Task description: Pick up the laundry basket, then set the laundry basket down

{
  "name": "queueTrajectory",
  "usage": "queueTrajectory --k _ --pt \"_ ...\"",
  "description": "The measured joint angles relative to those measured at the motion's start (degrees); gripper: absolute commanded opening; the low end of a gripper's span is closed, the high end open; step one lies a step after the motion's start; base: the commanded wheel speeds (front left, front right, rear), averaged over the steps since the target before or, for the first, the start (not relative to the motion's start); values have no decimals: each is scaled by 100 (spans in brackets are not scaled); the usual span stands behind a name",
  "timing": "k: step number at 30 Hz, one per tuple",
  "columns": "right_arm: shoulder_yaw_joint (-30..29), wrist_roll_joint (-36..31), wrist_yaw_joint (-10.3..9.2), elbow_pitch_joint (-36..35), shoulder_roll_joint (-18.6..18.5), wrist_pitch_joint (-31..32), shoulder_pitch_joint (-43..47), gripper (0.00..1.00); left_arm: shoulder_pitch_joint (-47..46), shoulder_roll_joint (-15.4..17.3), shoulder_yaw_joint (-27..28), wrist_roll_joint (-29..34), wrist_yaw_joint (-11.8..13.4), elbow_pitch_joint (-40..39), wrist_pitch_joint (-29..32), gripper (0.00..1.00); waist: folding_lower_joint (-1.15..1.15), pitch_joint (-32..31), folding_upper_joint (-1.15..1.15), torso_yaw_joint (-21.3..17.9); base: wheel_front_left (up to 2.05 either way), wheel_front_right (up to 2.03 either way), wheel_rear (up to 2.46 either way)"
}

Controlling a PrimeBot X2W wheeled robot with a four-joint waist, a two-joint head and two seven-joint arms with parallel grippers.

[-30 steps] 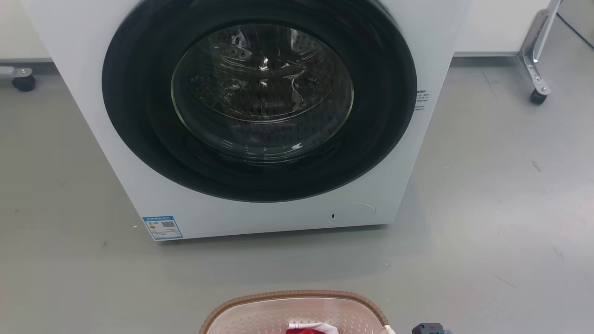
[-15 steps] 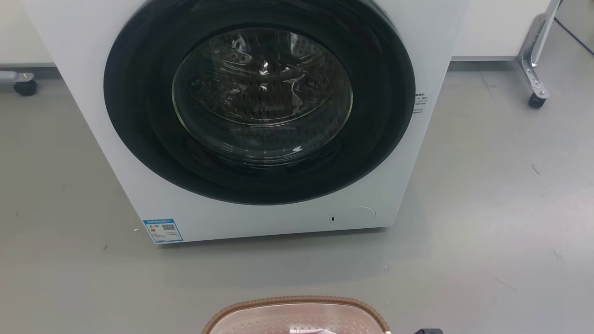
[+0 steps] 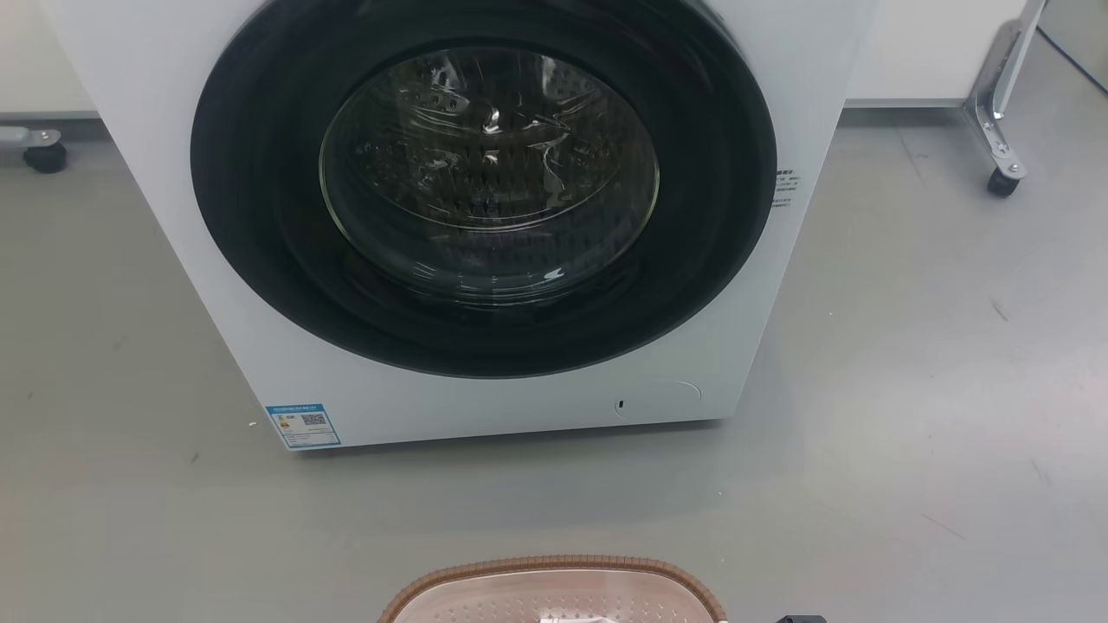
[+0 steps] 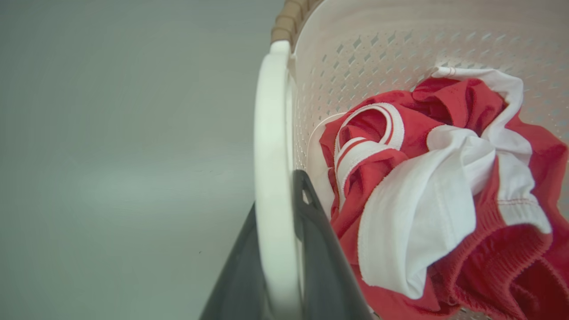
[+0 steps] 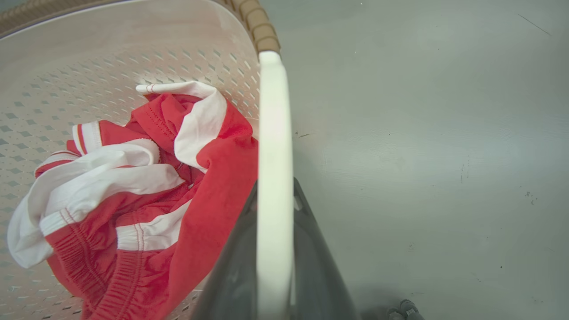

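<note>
The laundry basket (image 3: 554,573) shows its brown woven rim at the bottom edge of the head view, in front of the washer. In the left wrist view its cream perforated wall (image 4: 378,49) holds a red and white garment (image 4: 444,186). My left gripper (image 4: 278,195) is shut on the basket's white side handle (image 4: 271,133). On the other side, the right wrist view has my right gripper (image 5: 274,186) shut on the opposite white handle (image 5: 274,115), with the garment (image 5: 133,186) just left of it.
A white front-loading washer (image 3: 485,407) with a dark round door (image 3: 485,182) stands straight ahead on the grey floor (image 3: 909,389). Wheeled frame legs sit at the far right (image 3: 1004,177) and far left (image 3: 43,156). A dark piece of my right arm (image 3: 801,619) peeks in at the bottom.
The basket's rim has slid a little lower in the head view, and the red garment has dropped below that view's bottom edge. The washer sits where it was.
</note>
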Motion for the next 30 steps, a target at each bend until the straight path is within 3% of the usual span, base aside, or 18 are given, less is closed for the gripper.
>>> queueTrajectory --k 11,30 --pt "23 47 0 23 0 -52 -153 0 -85 -1 -24 -11 20 -8 -24 0 0 260 0 -6 0 0 0" --pt "-76 -69 1 237 1 -258 -1893 0 -1599 53 288 -56 93 -149 -188 0 1 1563 0 8 0 0 0"
